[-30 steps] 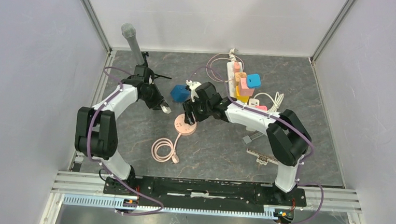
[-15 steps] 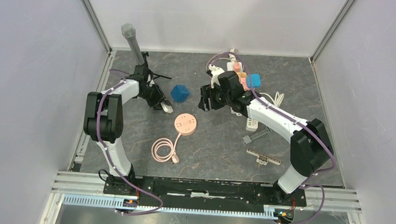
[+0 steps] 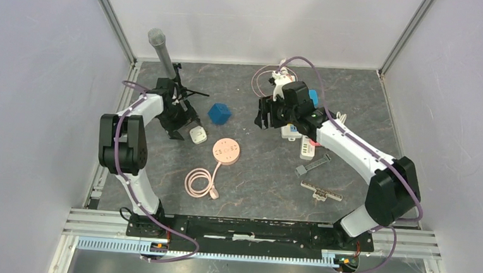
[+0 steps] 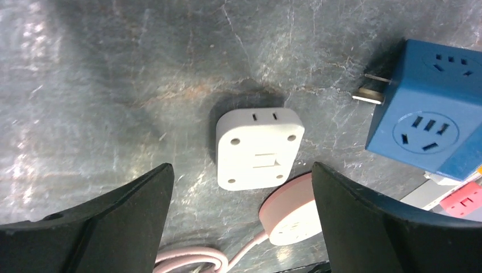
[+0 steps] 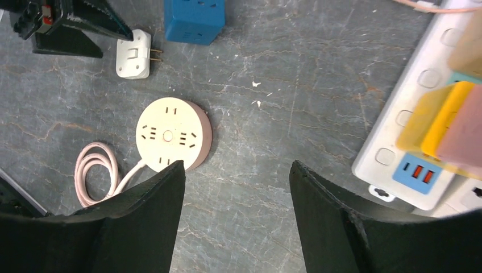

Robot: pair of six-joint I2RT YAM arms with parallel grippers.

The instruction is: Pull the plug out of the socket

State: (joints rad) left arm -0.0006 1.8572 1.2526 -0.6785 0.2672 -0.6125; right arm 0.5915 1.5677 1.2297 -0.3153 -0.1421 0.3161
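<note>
Your left gripper (image 4: pixel 241 173) stands wide open, straddling the white plug (image 4: pixel 258 149), which lies on the table (image 4: pixel 113 85) and touches neither finger. The plug sits just beside the pink round socket (image 5: pixel 173 135), at its ten o'clock, with its prongs clear. Your right gripper (image 5: pixel 236 170), jaws apart and empty, hovers at the socket's one o'clock, by the power strip (image 5: pixel 409 114).

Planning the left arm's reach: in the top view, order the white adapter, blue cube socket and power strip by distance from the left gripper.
From the left gripper:
1. White adapter, just beside it.
2. Blue cube socket, toward the centre.
3. Power strip, far right side.
</note>
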